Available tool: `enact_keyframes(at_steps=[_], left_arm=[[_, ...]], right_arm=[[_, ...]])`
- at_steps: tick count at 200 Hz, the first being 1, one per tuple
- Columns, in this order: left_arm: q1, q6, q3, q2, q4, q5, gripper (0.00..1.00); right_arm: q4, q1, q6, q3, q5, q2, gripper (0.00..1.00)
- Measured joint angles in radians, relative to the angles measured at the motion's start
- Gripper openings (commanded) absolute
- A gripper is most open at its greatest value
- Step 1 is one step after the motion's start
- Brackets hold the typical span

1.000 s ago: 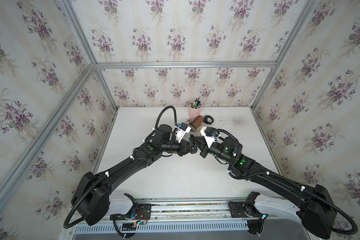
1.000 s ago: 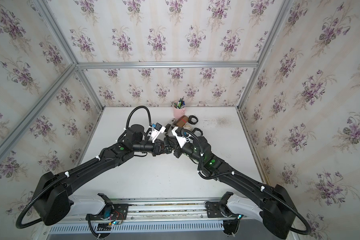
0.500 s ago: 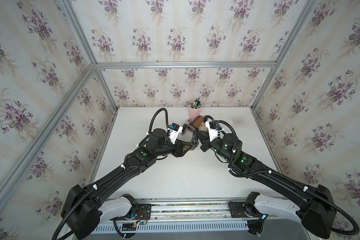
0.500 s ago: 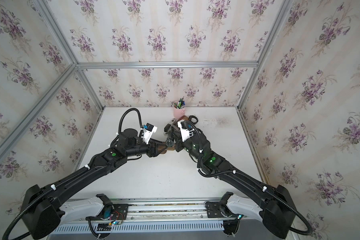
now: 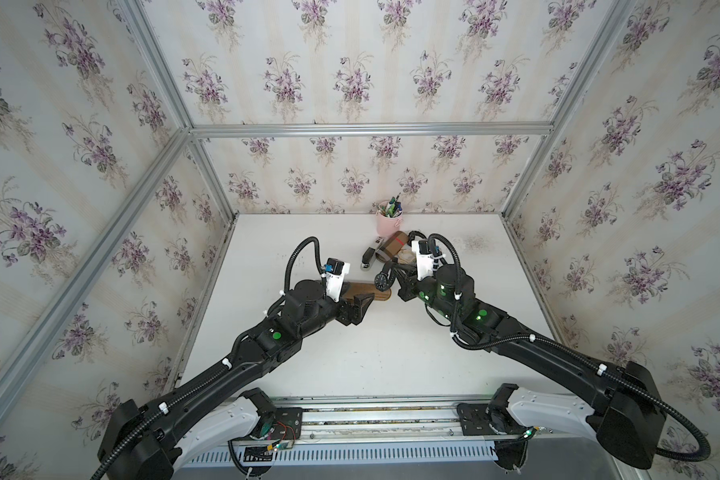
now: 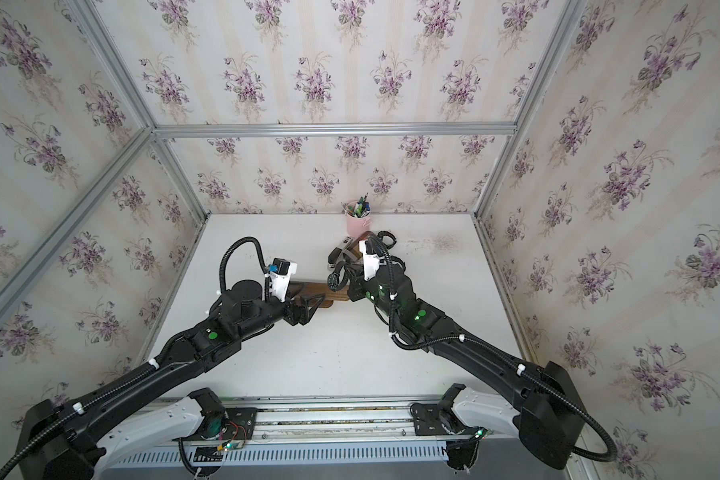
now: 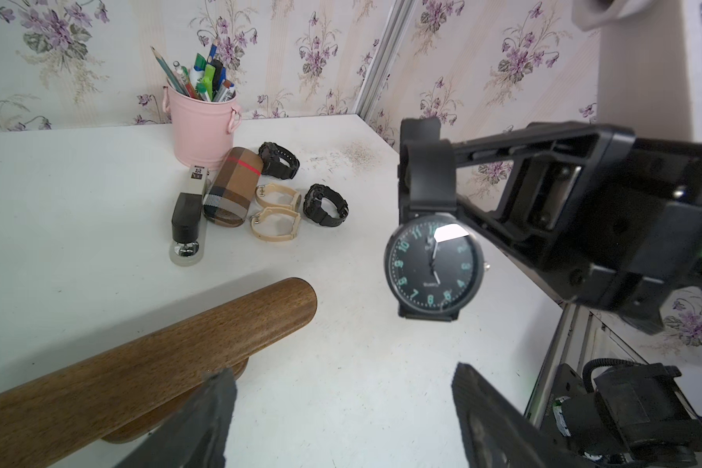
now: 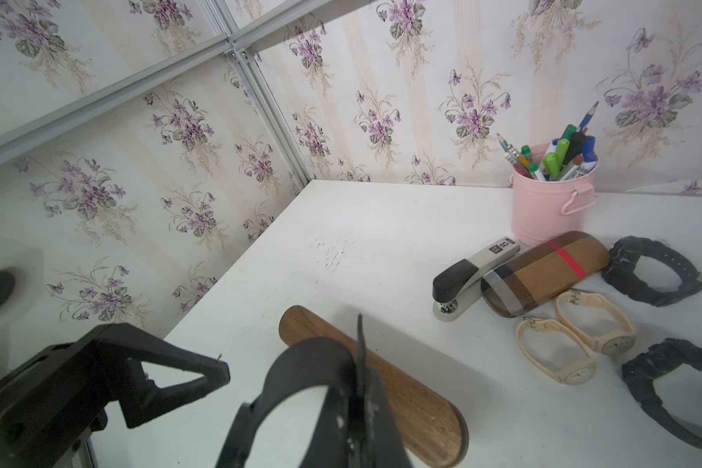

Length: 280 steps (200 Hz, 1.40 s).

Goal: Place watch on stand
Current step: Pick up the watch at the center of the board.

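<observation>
watch with a black dial hangs in the air over the white counter, just off the rounded end of the stand and not on its bar. the right gripper is pinching the black strap of it. the left gripper is spread wide with nothing between the fingers, near the bar. further back on the counter lie a pink bucket of pens, a stapler, a plaid case, two cream watches and two black watches.
</observation>
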Motion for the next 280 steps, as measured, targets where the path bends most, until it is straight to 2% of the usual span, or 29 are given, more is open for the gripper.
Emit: enact_keyframes(at_steps=[31, 105, 153, 213, 280], left_arm=[[-0.005, -0.002, 0.005, 0.005, 0.034, 0.027, 0.92], [-0.034, -0.052, 0.092, 0.117, 0.035, 0.121, 0.91], [-0.039, -0.063, 0.108, 0.147, 0.017, 0.124, 0.78], [-0.040, -0.062, 0.119, 0.154, 0.006, 0.125, 0.67], [-0.041, -0.059, 0.124, 0.165, -0.011, 0.138, 0.60]], right_arm=[[0.024, 0.002, -0.001, -0.022, -0.021, -0.004, 0.00], [0.069, 0.040, -0.010, -0.039, -0.032, -0.008, 0.00], [0.078, 0.051, -0.028, -0.039, -0.015, -0.003, 0.00], [0.080, 0.055, -0.036, -0.035, -0.010, 0.002, 0.00], [0.080, 0.061, -0.058, -0.034, -0.006, 0.006, 0.00]])
